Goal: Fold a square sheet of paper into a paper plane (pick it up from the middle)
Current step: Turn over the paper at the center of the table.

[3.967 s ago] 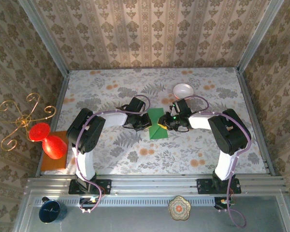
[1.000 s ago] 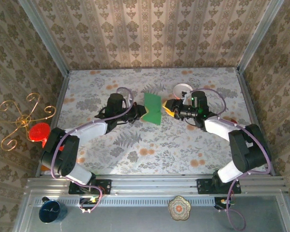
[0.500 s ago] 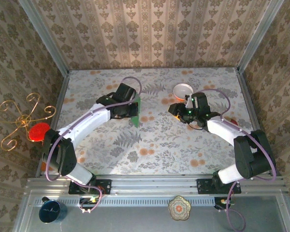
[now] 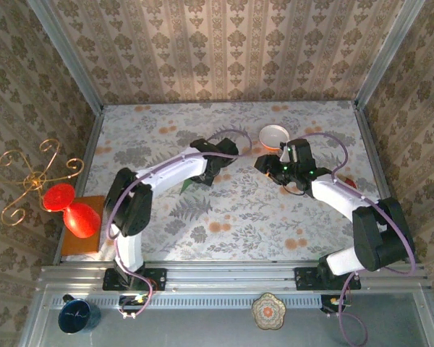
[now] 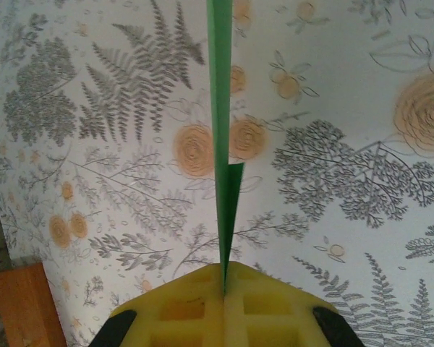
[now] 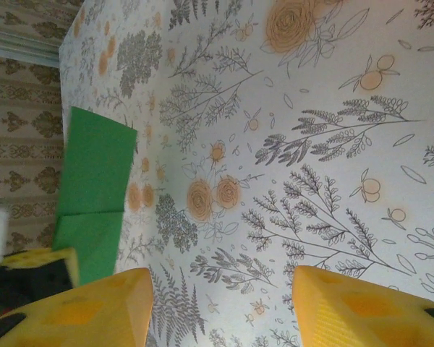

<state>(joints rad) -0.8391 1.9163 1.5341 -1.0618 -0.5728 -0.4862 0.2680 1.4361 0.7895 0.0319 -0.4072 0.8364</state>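
The green paper [image 5: 223,144] is folded and hangs edge-on above the floral table, its near end pinched between the yellow fingers of my left gripper [image 5: 224,280], which is shut on it. From the top, just a green sliver of the paper [image 4: 189,186] peeks out below the left gripper [image 4: 201,177] near the table's middle. The right wrist view faces the paper's flat side [image 6: 94,188], with a crease across it, at far left. My right gripper [image 6: 220,289] is open with nothing between its fingers, and it hovers to the right of the paper [image 4: 264,163].
A white bowl with a red rim [image 4: 273,135] sits just behind the right gripper. At the left edge an orange board [image 4: 83,238] carries a red vase [image 4: 76,213], beside a gold wire stand [image 4: 29,181]. The board's corner [image 5: 22,307] also shows in the left wrist view.
My left arm has folded back and swung its gripper up and to the left, still holding the paper, which now shows as a sliver. The right gripper has also risen.
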